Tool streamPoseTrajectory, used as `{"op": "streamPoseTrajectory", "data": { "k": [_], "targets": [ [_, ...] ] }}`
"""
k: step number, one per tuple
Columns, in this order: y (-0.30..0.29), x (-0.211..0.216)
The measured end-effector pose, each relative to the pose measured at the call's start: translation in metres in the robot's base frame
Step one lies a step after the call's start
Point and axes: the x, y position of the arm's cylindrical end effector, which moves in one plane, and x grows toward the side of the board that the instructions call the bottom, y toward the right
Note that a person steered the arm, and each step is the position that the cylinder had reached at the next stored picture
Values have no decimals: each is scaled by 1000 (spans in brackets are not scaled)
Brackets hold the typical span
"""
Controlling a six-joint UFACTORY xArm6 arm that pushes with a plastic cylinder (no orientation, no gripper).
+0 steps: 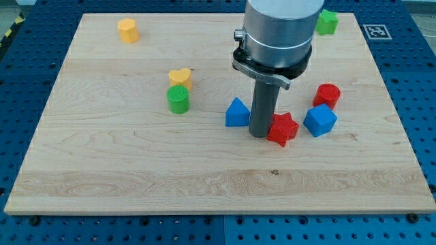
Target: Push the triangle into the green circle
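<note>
Wooden board (136,184), near centre: my tip (259,135), holding nothing, stands just right of blue triangle (236,113). Light, rigid, likely slides easily; push its right face toward green circle (178,100).

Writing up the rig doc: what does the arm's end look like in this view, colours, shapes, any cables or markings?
A wide silver-grey cylinder enters from the view's top, above a black collar with a metal clamp bracket. Below it runs a straight dark grey rod, round in section, ending in my tip. No cables or markings show.
</note>
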Motion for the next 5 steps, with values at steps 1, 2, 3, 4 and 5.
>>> {"op": "streamPoseTrajectory", "data": {
  "k": [1,2,3,4,5],
  "targets": [
    [8,-7],
    [13,-12],
    [13,-12],
    [13,-23],
    [13,-24]
  ]
}}
